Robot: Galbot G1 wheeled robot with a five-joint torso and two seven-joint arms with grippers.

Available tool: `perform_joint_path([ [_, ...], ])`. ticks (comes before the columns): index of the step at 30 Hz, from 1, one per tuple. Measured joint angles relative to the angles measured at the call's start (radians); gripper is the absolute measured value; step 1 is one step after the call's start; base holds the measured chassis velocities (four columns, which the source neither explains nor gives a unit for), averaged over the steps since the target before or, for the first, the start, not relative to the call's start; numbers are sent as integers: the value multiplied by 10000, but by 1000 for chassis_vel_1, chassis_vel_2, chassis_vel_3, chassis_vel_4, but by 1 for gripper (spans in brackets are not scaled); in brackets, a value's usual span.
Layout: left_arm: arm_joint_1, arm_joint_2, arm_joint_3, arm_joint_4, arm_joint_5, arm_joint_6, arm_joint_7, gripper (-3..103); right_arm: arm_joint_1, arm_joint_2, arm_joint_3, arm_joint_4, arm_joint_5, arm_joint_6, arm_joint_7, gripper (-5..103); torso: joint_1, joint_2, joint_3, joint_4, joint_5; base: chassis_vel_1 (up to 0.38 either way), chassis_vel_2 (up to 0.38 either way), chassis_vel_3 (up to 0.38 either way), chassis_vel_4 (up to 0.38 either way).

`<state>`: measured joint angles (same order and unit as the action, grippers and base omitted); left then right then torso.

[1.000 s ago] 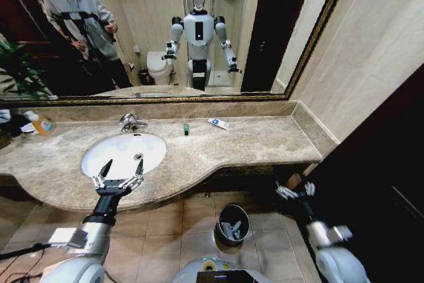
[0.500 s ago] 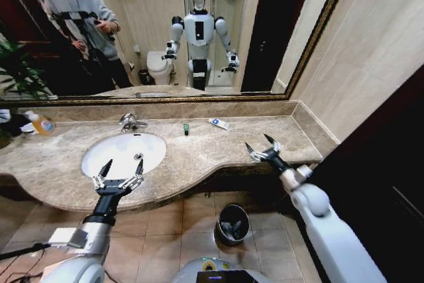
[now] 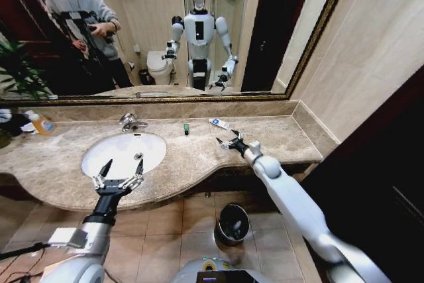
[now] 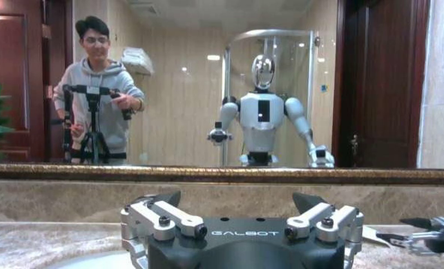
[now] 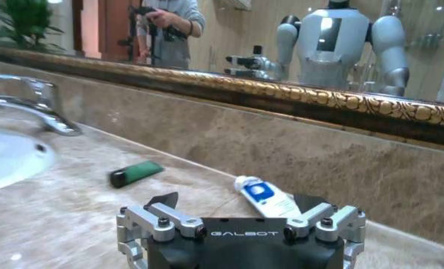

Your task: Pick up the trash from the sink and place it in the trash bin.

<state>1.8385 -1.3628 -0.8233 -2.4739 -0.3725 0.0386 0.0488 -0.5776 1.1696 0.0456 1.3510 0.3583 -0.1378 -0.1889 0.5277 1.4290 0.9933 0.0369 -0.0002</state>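
Item 1, right gripper: your working tool. It is stretched out over the beige countertop, to the right of the sink, with its jaws spread wide and nothing between them.

Item 2, blue-white packet: lies flat on the countertop just beyond the right gripper, toward the mirror. In the right wrist view the same packet sits directly ahead of the open fingers, near them but not touching.

Item 3, small green-black piece: ahead of your right gripper and off to its left, on the countertop between the gripper and the chrome faucet. The right wrist view shows it lying on its side, well apart from the packet.

Item 4, left gripper: hangs at the near rim of the sink, fingers spread, holding nothing.

Item 5, sink: the white basin lies just beyond your left gripper. Its bowl looks bare apart from the drain, though the view is too coarse to be sure.

Item 6, trash bin: on the tiled floor below the counter edge, below and nearer to you than the right gripper. Pale bits lie inside it; you cannot tell which.

Item 7, orange-yellow soap bottle: far left of both grippers, beside the mirror.
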Motion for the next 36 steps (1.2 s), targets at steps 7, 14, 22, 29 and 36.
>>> perform_joint_path([
  [7, 0, 0, 0, 0, 0, 0, 0, 100, 1381, 526, -95, -1952, -172, 188, -53, 100, 0, -1, 0, 0, 0, 0, 0, 0, 0],
  [14, 0, 0, 0, 0, 0, 0, 1, 100, 1789, 631, 97, -2846, -350, 191, -41, 100, -1, 0, -1, 0, 1, 0, 0, 0, 0],
  [22, 0, 0, 0, 0, 0, 0, 1, 100, 2040, 685, 124, -3446, -356, 146, -156, 100, -2, 0, -2, -2, 0, 0, 0, 0, 0],
  [29, 0, 0, 0, 0, 0, 0, 1, 100, 2145, 1028, -192, -3551, -353, 145, -354, 100, -2, 1, -1, -1, 1, 0, 0, 0, 0],
  [36, 0, 0, 0, 0, 0, 0, 1, 100, 2404, 1476, -391, -4070, -589, 351, -598, 100, -1, 1, -2, 1, 0, 0, 0, 0, 0],
])
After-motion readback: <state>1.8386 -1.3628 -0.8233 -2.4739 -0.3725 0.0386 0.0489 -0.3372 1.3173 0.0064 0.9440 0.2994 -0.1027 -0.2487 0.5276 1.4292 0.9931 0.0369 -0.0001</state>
